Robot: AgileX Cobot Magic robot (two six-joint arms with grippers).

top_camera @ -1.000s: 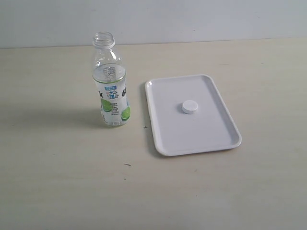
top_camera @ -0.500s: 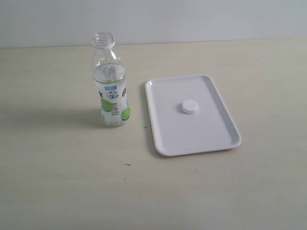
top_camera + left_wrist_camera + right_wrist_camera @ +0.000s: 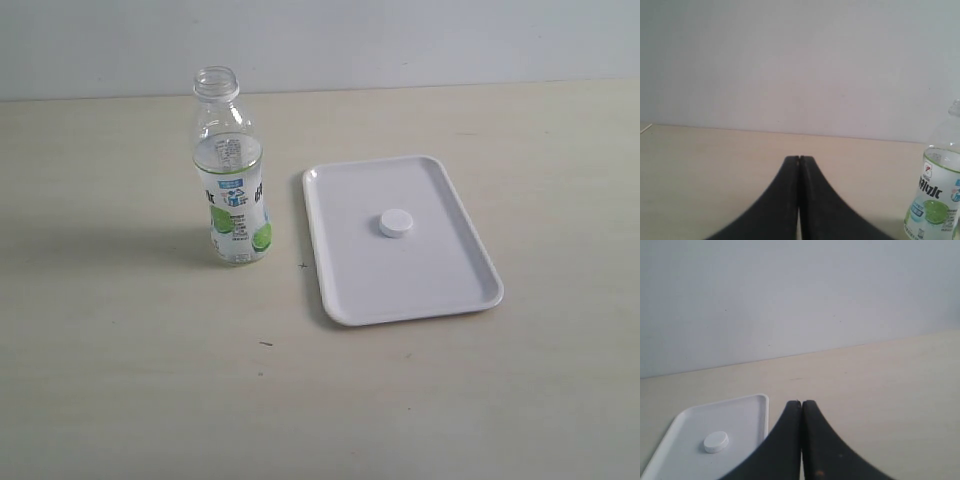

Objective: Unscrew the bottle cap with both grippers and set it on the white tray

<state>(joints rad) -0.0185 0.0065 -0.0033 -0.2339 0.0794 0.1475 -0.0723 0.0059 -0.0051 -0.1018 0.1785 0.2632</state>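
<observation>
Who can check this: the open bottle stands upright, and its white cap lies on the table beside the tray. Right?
Not quite. The bottle cap lies on the white tray, not on the table beside it, as the exterior view shows. The open bottle does stand upright.

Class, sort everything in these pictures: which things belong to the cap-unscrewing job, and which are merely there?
Job: bottle, uncapped; bottle cap, lying on the white tray; left gripper and right gripper, both shut.
Merely there: table; dark speck on it; wall behind.
</observation>
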